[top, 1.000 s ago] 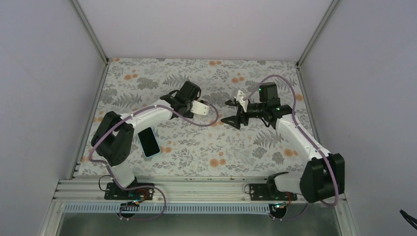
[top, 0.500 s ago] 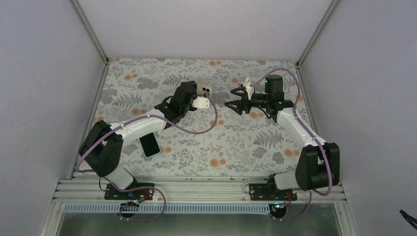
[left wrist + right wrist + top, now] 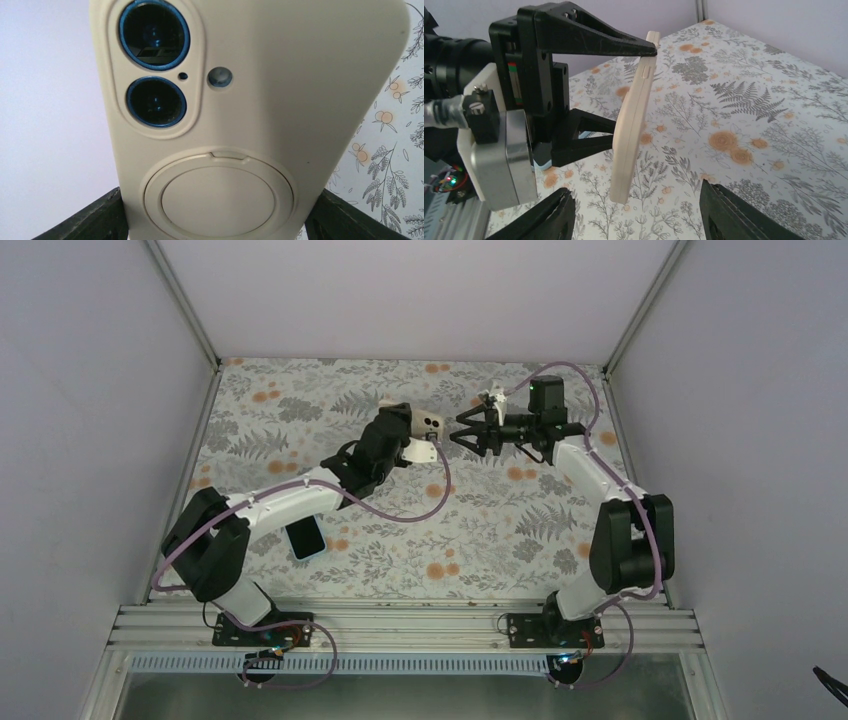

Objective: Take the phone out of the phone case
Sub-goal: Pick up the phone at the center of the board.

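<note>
At the upper middle of the overhead view, the thin pale beige rectangular phone case (image 3: 430, 422) is held off the floral-patterned table (image 3: 520, 530) by the left gripper (image 3: 408, 425), while the right gripper (image 3: 462, 434) is spread wide just beside its free end; a second dark phone with a pale blue rim (image 3: 307, 539) is seen at lower left. Half a second ago the two grippers were set further apart; the second dark phone has not shifted. Across the left wrist view, the frame is filled by the case back, clamped at its lower sides by black fingers (image 3: 95, 217), and the slim phone (image 3: 155, 35) is shown only as two blue-ringed lenses in the cut-out, so it is judged seated inside. From the right wrist view, the case is seen edge-on between the wide right fingers (image 3: 539, 220). The free corner's rim alone should be pinched and peeled, with the left grip kept firm.
</note>
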Available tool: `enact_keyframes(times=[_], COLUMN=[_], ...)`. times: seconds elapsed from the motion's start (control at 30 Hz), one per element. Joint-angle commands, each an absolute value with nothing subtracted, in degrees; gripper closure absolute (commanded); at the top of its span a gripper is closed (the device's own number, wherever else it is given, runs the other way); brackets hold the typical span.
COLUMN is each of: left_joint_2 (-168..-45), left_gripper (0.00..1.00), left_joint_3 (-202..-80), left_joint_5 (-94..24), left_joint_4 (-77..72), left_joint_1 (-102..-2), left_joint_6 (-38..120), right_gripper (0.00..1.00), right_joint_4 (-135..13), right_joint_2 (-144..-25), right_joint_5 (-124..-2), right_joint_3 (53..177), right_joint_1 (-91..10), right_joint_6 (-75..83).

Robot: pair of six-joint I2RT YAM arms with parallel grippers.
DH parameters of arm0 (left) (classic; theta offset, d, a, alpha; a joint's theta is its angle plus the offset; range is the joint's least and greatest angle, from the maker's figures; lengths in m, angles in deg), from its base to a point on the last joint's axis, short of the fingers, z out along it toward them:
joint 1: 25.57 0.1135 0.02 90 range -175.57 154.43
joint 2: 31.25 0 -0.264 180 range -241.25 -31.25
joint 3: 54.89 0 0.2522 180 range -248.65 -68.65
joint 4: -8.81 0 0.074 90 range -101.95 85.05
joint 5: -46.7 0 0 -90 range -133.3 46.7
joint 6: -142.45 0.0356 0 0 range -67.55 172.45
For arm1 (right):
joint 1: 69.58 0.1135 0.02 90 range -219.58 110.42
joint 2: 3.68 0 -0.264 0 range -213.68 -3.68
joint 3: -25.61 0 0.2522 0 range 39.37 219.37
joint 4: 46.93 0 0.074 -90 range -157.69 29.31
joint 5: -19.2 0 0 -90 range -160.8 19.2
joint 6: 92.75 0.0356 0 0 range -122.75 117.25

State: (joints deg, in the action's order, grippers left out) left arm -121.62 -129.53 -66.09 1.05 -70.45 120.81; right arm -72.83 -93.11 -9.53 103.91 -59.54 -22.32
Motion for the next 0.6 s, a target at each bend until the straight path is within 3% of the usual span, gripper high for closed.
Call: enact_keyframes(times=[0.0,0.57], left_joint_2=[-121.47,-123.27], left_gripper=[0.33,0.32], left_joint_3=[-132.60,-135.85], left_joint_5=[-67.72,-67.73], left_joint_4=[5.96,4.49], left_joint_1=[-70.83,-72.56], left_joint_6=[120.53,120.51], right_gripper=[0.36,0.42], right_joint_4=[-72.11,-67.78], right_joint_2=[-94.98,-98.26], right_joint_5=[-4.60,-4.27], right_joint_3=[106.78,109.45], right_joint_1=[-59.44,-58.61], right_joint_6=[-19.68,-15.61])
